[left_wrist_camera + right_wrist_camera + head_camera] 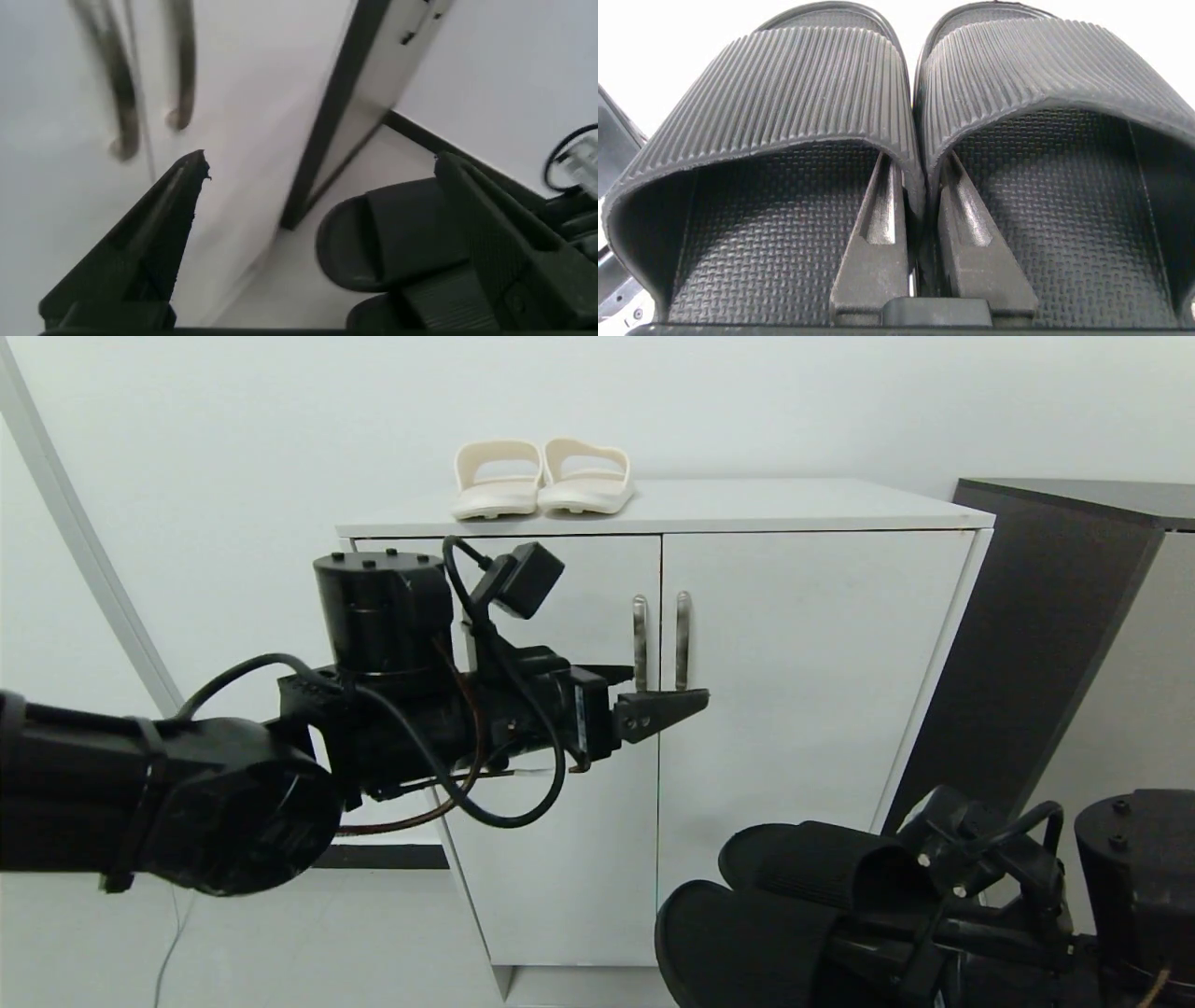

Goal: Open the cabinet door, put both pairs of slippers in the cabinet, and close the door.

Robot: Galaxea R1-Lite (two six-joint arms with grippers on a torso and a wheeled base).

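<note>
Clearly the door-opening step is in hand: both doors of the white cabinet (803,691) are shut. The left gripper (667,681), fingers spread wide and holding nothing, sits level with the lower ends of the two door handles (682,635). By the left wrist view the handles lie ahead of the gap and off to one side. The next move therefore probably calls for lining one handle up between the fingers, closing on it and pulling the door outward. The right gripper (917,173) hangs low in front of the cabinet, clamped on the touching inner walls of the black slippers (794,915). The cream slippers (541,476) rest on the cabinet top. How near the left fingers are to the handles is hard to judge. Part of the black pair is cut off at the frame edge, and the cabinet's inside is hidden.
</note>
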